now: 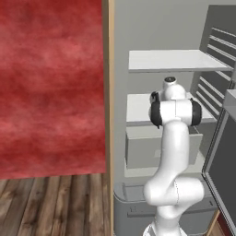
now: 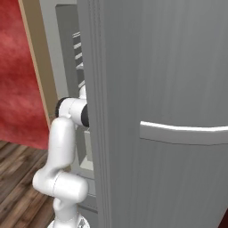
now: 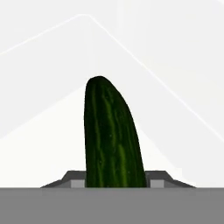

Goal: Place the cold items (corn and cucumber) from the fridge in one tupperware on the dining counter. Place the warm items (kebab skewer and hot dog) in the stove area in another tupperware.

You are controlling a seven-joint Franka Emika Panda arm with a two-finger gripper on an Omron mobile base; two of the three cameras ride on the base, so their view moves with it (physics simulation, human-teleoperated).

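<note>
A dark green cucumber (image 3: 111,135) with paler stripes lies on a white fridge shelf (image 3: 52,131) and points away from the hand. Its near end sits between the two dark fingertips, which press against its sides. My gripper (image 3: 116,181) is shut on the cucumber. In the left base view the white arm (image 1: 174,138) reaches forward into the open fridge, and the hand is hidden behind the arm's own upper joints.
The fridge interior has a white upper shelf (image 1: 170,60), a middle shelf (image 1: 138,108) and a grey drawer (image 1: 140,150) below. The open grey fridge door (image 2: 169,67) with its handle (image 2: 182,133) stands close on the right. A red wall (image 1: 50,87) and wooden floor (image 1: 50,203) lie left.
</note>
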